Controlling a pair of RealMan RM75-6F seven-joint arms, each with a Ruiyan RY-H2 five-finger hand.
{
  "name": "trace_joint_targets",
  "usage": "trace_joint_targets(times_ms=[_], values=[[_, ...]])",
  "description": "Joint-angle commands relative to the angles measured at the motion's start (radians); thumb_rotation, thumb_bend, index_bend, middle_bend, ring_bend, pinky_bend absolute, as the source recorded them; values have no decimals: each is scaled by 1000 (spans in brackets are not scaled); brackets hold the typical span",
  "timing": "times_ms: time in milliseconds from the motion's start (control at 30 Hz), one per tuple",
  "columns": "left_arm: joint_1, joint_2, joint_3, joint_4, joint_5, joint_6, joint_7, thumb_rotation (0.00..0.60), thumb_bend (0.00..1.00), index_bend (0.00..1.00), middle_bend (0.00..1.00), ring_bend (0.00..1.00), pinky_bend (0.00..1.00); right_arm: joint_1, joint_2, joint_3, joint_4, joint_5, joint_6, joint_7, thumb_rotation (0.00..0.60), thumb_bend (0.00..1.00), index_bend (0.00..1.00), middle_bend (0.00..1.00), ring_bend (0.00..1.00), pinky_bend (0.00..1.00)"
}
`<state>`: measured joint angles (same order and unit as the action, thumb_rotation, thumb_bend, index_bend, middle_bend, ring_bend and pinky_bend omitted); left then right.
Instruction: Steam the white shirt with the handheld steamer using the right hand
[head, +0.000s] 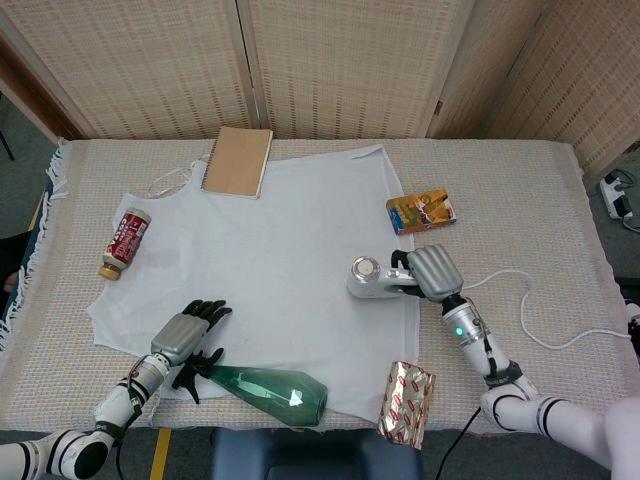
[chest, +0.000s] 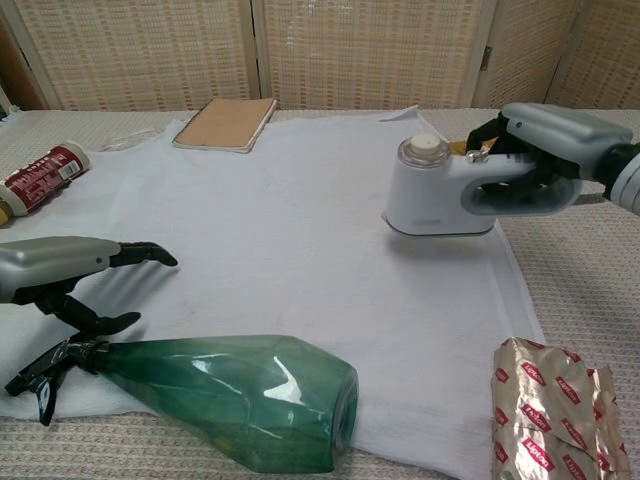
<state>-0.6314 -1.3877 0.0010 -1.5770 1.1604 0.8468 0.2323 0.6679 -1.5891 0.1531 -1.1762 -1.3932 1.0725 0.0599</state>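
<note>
The right hand (head: 432, 272) grips the handle of the white handheld steamer (head: 375, 279), fingers wrapped through the handle loop; in the chest view the same hand (chest: 545, 150) holds the steamer (chest: 440, 197) with its flat base just over the cloth and a shadow beneath it, so whether it touches the fabric I cannot tell. The steamer sits at about 4 o'clock on the white shirt (head: 260, 260), close to the shirt's right edge, its round cap pointing up. A white cord (head: 520, 320) trails from the right arm across the surface toward 3 o'clock.

The shirt lies spread flat over the woven cloth covering the surface (head: 520, 190). The left hand (head: 185, 335) rests at roughly 7 o'clock on the shirt's lower left corner, fingers apart and holding nothing; the chest view shows its dark fingers (chest: 140, 255) spread just above the narrow neck of a green bottle (chest: 230, 395) lying on its side.

A brown notebook (head: 238, 160) lies at 12 o'clock overlapping the shirt's top edge. A red-labelled bottle (head: 125, 240) lies at 9 o'clock, on the shirt near its left edge. An orange box (head: 421, 211) sits at 2 o'clock, just off the shirt and near the steamer. A crinkled foil packet (head: 406, 403) stands at 5 o'clock by the surface's near edge.
</note>
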Motion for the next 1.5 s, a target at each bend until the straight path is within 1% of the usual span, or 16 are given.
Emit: trace_joint_targets(times_ms=[33,200,367,567,867,1067,1133,1267,1400,1500], values=[[1,1,-1,-2,2,3,-1,388,475,119,54,0,0,28,-50,2,-5,-20,-14,7,600,978,796,803,843,983],[5,4,0,-4,3,6,-4,387,475,119,53,0,0,70,-153,-3,52,-30,-57,9,600,978,796,803,843,983],[9,9,10,1,10,4,-1,391,476,119,54,0,0,101,-230,-14,150,-55,-71,-12,600,978,796,804,843,983],[16,13,11,10,13,5,-17,389,475,119,53,0,0,131,-305,10,300,-42,-89,-10,600,978,795,803,843,983],[20,12,9,22,20,2,-33,385,475,119,53,0,0,172,-375,64,498,3,-116,22,600,978,795,803,844,983],[20,10,6,29,20,-2,-39,384,475,119,53,0,0,180,-380,86,572,29,-127,27,600,978,795,803,843,983],[21,10,6,29,22,-1,-39,383,475,119,53,0,0,177,-372,92,570,32,-117,39,600,978,795,803,843,983],[25,15,-1,24,41,16,-57,388,474,119,54,0,0,147,-311,90,500,17,-53,73,600,978,795,803,843,983],[38,22,-14,17,82,62,-88,389,459,120,53,0,0,81,-189,76,361,9,10,59,600,978,789,803,843,983],[51,37,-26,4,114,104,-115,388,440,120,53,0,0,10,-68,68,224,31,41,23,600,978,786,803,841,983]])
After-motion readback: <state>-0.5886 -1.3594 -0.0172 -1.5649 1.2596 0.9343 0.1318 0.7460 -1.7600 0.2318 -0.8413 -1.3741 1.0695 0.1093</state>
